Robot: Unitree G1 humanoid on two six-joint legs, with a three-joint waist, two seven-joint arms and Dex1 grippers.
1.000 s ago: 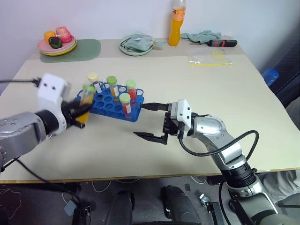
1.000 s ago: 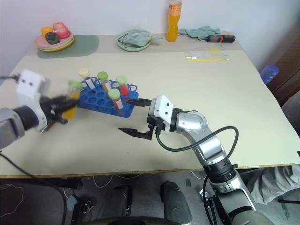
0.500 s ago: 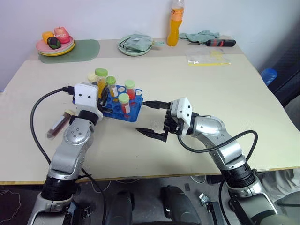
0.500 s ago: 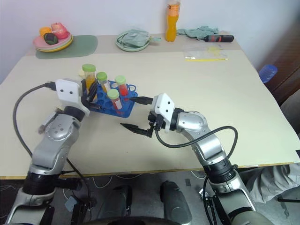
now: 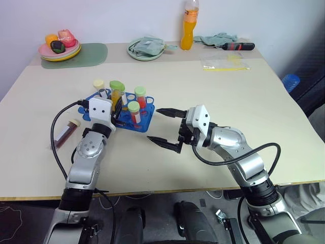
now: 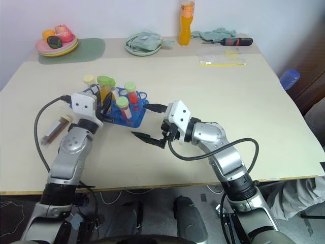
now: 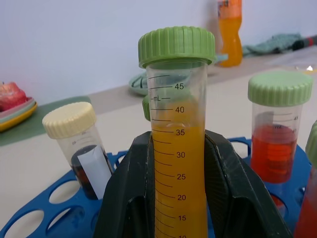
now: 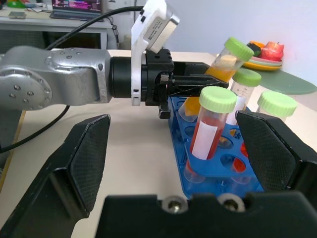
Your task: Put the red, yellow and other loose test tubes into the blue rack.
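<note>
My left gripper (image 5: 116, 105) is shut on the yellow test tube (image 7: 177, 148) with a green cap, holding it slightly tilted over the left part of the blue rack (image 5: 145, 125). Its lower end is hidden by the fingers (image 7: 124, 198). In the rack stand a dark tube with a cream cap (image 7: 74, 134) and two red tubes with pale green caps (image 5: 140, 95) (image 8: 208, 129). A dark maroon tube (image 5: 66, 133) lies loose on the table left of my left arm. My right gripper (image 5: 154, 124) stands open just right of the rack, holding nothing.
Along the table's far edge are a plate of fruit (image 5: 62, 48) on a green mat (image 5: 96, 53), a green plate with cloth (image 5: 147, 48), an orange bottle (image 5: 191, 25), a screwdriver (image 5: 239, 46) and a plastic bag (image 5: 226, 63). A black cable (image 5: 53, 147) loops beside my left arm.
My left arm has swung in from the left and lowered, bringing the yellow tube from beside the rack to over it. The right gripper has stayed in place, open.
</note>
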